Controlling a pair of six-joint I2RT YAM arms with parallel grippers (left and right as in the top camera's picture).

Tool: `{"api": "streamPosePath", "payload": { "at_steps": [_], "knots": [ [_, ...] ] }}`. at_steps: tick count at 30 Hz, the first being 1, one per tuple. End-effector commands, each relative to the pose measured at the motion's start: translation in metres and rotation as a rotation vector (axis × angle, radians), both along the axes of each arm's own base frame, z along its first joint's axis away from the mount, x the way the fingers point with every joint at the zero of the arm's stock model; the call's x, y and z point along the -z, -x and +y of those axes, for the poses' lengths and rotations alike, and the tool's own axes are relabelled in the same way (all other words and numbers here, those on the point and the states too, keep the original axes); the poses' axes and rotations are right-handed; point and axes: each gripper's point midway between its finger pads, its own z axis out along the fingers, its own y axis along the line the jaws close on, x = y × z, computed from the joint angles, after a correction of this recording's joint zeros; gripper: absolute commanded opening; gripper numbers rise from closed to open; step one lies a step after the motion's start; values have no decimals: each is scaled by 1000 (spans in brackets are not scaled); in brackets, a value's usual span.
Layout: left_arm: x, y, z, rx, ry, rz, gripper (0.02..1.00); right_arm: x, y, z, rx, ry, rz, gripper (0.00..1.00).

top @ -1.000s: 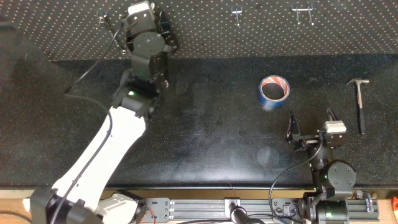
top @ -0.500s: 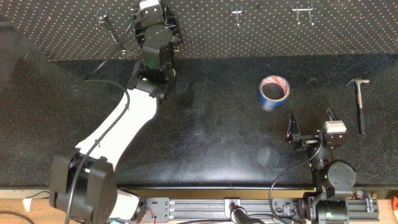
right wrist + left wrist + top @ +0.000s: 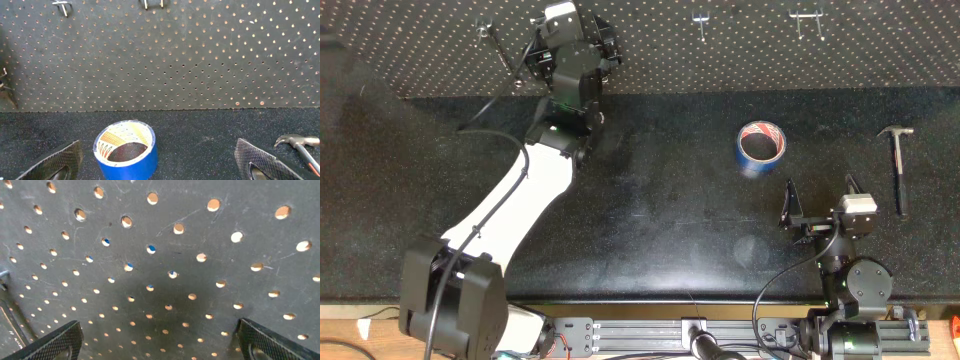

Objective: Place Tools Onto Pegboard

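Now that the left arm has swung up against the pegboard [image 3: 740, 55], the left gripper [image 3: 157, 332] sits there empty, jaws apart, beside a slim tool [image 3: 502, 55] hanging at the pegboard's left end, probably just hung. The blue tape roll [image 3: 760, 146] and hammer [image 3: 897, 165] wait toward the bench's right edge, beyond the right gripper [image 3: 820, 195], jaws apart too

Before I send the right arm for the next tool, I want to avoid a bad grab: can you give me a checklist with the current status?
1. Right gripper open and empty: ok.
2. Blue roll of tape lying free on the black tabletop, in front of that gripper: ok.
3. Metal-headed hammer lying free, apart from the tape: ok.
4. Two-pronged metal hook on the perforated pegboard unoccupied: ok.
5. Left gripper open, empty, up at the pegboard, away from the tape: ok.
6. Thin dark tool at the pegboard's left side properly seated: cannot tell.
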Motion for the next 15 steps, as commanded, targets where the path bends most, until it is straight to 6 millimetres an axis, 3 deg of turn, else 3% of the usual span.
{"api": "streamPosePath", "payload": {
  "at_steps": [1, 3, 4, 5, 7, 10, 15],
  "knots": [
    [-49, 54, 27, 20, 2, 41, 1000, 1, 0, 1, -4, -8, 0, 996],
    [-44, 102, 53, 64, 42, 59, 1000, 1, 0, 1, -4, -8, 0, 996],
    [-17, 146, 71, 94, 77, 55, 1000, 1, 0, 1, -4, -8, 0, 996],
    [0, 174, 82, 89, 92, 11, 1000, 1, 0, 1, -4, -8, 0, 996],
    [27, 205, 95, 86, 108, -100, 1000, 1, 0, 1, -4, -8, 0, 996],
    [43, 228, 95, 113, 110, -204, 1000, 1, 0, 1, -4, -8, 0, 996],
    [28, 246, 90, 147, 103, -361, 996, 1, 0, 1, -4, -8, 0, 996]
  ]
}}
